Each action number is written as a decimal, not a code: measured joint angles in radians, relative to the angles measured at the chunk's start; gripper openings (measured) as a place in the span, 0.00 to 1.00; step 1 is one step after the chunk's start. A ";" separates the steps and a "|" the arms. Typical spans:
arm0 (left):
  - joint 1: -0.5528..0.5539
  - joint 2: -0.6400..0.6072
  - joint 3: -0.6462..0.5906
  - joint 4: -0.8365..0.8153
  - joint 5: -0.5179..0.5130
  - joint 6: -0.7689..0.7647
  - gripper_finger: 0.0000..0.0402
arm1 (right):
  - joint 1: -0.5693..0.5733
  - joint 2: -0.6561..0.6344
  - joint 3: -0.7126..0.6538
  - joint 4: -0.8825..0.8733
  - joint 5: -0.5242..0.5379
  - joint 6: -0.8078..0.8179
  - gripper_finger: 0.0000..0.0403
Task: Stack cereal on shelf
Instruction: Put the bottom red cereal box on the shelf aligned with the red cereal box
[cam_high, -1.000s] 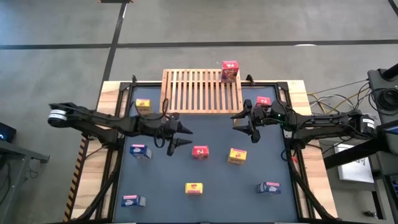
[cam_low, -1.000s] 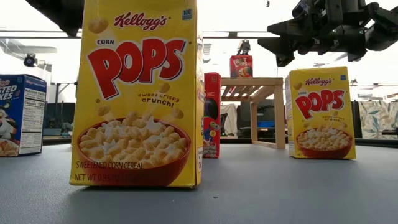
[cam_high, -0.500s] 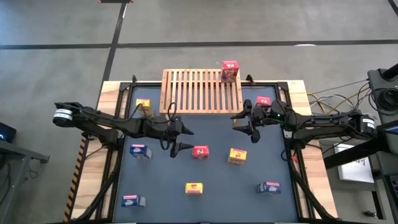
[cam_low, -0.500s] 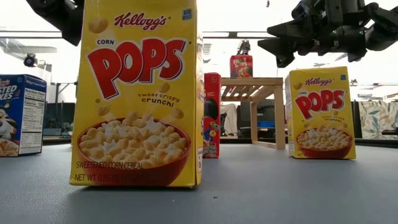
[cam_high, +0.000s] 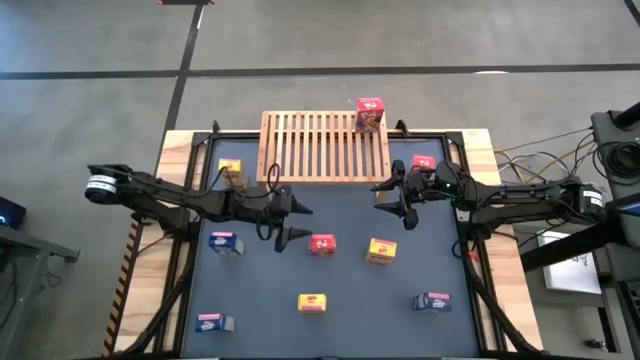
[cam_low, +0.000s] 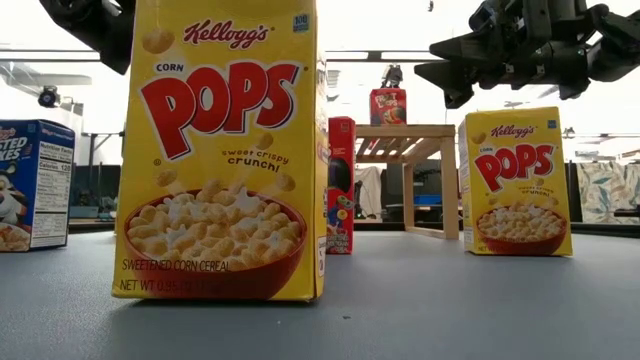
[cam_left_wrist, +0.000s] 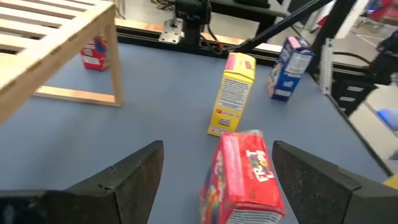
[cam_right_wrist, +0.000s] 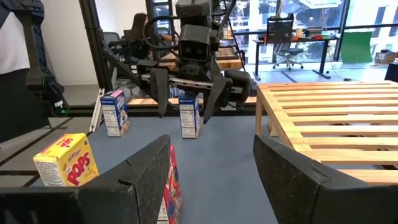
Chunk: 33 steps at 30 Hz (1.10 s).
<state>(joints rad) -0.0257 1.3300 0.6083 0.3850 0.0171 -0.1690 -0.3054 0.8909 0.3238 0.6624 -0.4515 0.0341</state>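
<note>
The shelf (cam_high: 325, 146) stands at the table's far side, with one red cereal box (cam_high: 370, 113) upright on its far right corner. Another red cereal box (cam_high: 322, 244) stands upright on the mat just ahead of my left gripper (cam_high: 292, 224). In the left wrist view this box (cam_left_wrist: 242, 177) shows between the open fingers of my left gripper (cam_left_wrist: 217, 147), untouched. My right gripper (cam_high: 395, 203) hovers open and holding nothing off the shelf's near right corner.
More cereal boxes stand about the mat: yellow (cam_high: 381, 250), (cam_high: 313, 302), (cam_high: 230, 170); blue (cam_high: 225, 242), (cam_high: 213, 323), (cam_high: 432, 301); red (cam_high: 423, 163). A yellow box (cam_low: 225, 150) fills the low view. A person (cam_right_wrist: 18, 50) stands beyond the table's left side.
My left gripper has opened wider in front of the red box on the mat. The boxes and my right gripper have kept still.
</note>
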 joint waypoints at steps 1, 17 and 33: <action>0.000 0.000 0.000 0.000 -0.007 0.001 0.71 | 0.000 0.000 0.000 0.000 0.000 0.000 0.54; 0.000 0.004 0.000 0.005 -0.008 0.002 0.70 | 0.000 0.000 0.000 0.000 0.003 0.001 0.54; -0.003 0.005 0.011 -0.011 -0.007 0.003 0.75 | 0.000 0.000 0.000 0.000 0.006 0.000 0.54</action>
<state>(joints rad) -0.0292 1.3354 0.6192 0.3737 0.0097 -0.1663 -0.3054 0.8909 0.3238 0.6624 -0.4450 0.0338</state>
